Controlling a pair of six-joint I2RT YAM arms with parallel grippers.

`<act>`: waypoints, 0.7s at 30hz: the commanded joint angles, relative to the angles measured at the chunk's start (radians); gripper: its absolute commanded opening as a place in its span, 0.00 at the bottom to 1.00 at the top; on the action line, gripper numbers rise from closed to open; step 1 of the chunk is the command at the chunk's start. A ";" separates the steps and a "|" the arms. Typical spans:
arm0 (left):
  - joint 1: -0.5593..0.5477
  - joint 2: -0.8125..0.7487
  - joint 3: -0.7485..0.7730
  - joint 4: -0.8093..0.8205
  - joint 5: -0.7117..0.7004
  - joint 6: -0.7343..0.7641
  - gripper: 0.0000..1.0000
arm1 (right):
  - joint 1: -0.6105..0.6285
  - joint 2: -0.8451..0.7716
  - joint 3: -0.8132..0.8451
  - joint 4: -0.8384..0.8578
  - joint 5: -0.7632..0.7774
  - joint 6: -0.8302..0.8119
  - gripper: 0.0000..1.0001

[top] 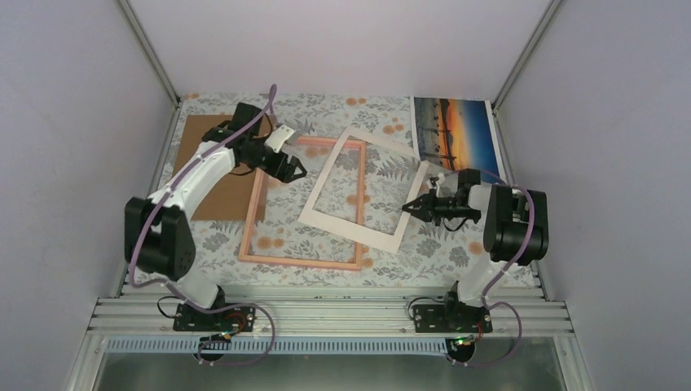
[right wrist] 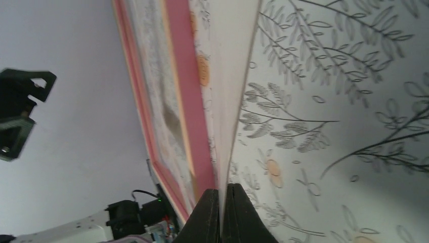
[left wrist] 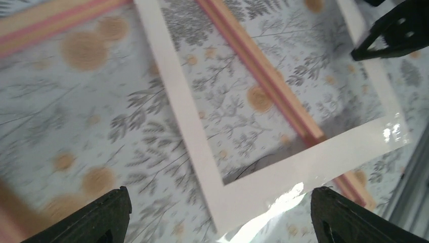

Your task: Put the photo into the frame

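Observation:
The pink frame [top: 301, 262] lies flat in the middle of the table. A white mat board [top: 326, 175] rests askew across the frame's right side. My right gripper [top: 411, 208] is shut on the mat's right edge; in the right wrist view the fingers [right wrist: 238, 215] pinch the thin white sheet [right wrist: 230, 76] beside the pink frame [right wrist: 184, 76]. My left gripper [top: 295, 171] hangs open over the frame's upper left part, holding nothing. Its wrist view shows a mat corner [left wrist: 253, 187] and a frame bar [left wrist: 263, 76] below. The photo [top: 456, 134] lies at the back right, untouched.
A brown cardboard sheet [top: 216, 175] lies at the left, partly under the left arm and the frame. Grey walls close in the table on three sides. The floral tablecloth [top: 424, 261] shows around the frame. The right gripper's tip [left wrist: 399, 33] shows in the left wrist view.

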 commanded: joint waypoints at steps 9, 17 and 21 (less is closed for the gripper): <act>0.013 0.432 0.239 0.225 0.305 -0.190 0.75 | -0.002 -0.058 -0.016 -0.061 0.201 -0.138 0.04; -0.005 0.670 0.431 0.220 0.341 -0.223 0.69 | -0.011 -0.054 -0.023 -0.068 0.234 -0.139 0.04; -0.018 0.738 0.490 0.211 0.337 -0.228 0.66 | -0.013 -0.053 -0.022 -0.069 0.232 -0.141 0.04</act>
